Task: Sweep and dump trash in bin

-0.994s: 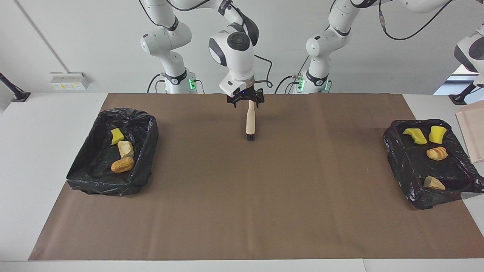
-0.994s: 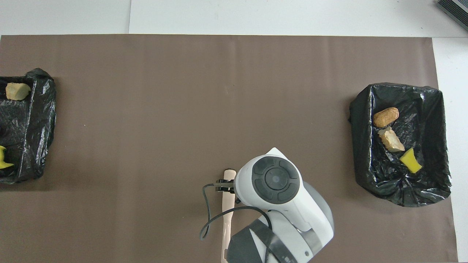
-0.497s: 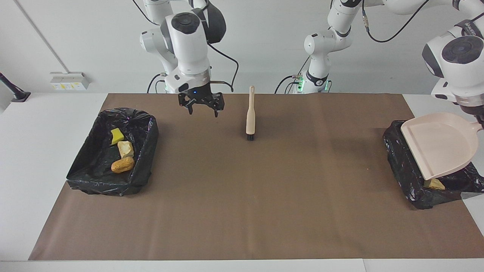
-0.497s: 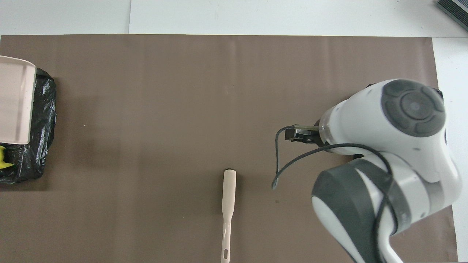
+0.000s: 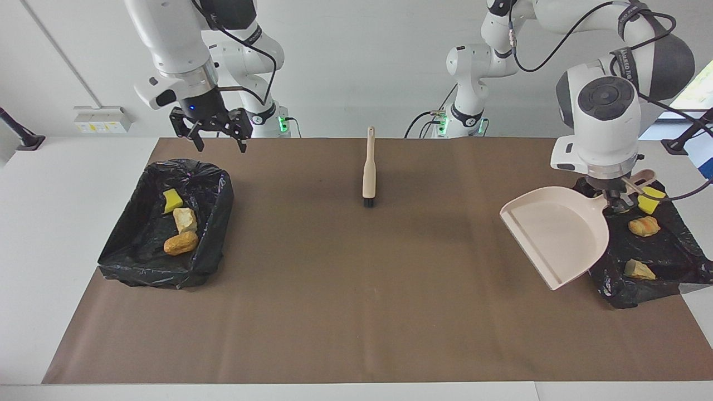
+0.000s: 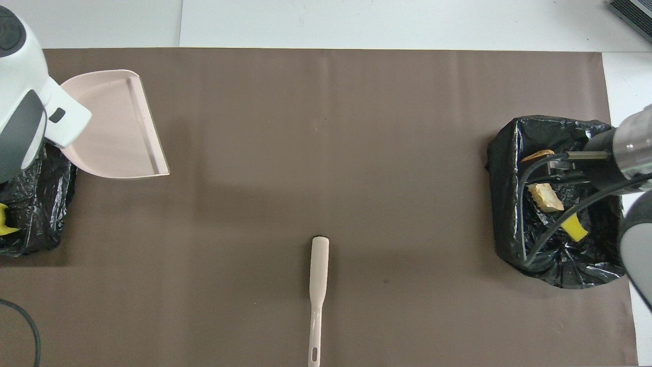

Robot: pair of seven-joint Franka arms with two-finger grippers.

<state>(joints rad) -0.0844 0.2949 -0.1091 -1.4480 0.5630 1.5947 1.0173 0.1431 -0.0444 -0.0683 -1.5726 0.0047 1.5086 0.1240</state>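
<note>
Lying in two black bins (image 5: pixel 220 223): trash (image 5: pixel 180 243)

The brush (image 6: pixel 319 285) lies alone mid-table; the pink dustpan (image 6: pixel 118 132) hangs beside a bin (image 6: pixel 35 214).

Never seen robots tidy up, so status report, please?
Left gripper shut on dustpan, beside its bin. Right gripper open over other bin. Trash binned; brush lying idle.

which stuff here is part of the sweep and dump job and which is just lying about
In the job:
trash in both bins, e.g. bread lump, sponge piece
bins
dustpan, held by left gripper
brush
right gripper, open

Just lying about:
brown mat
</note>
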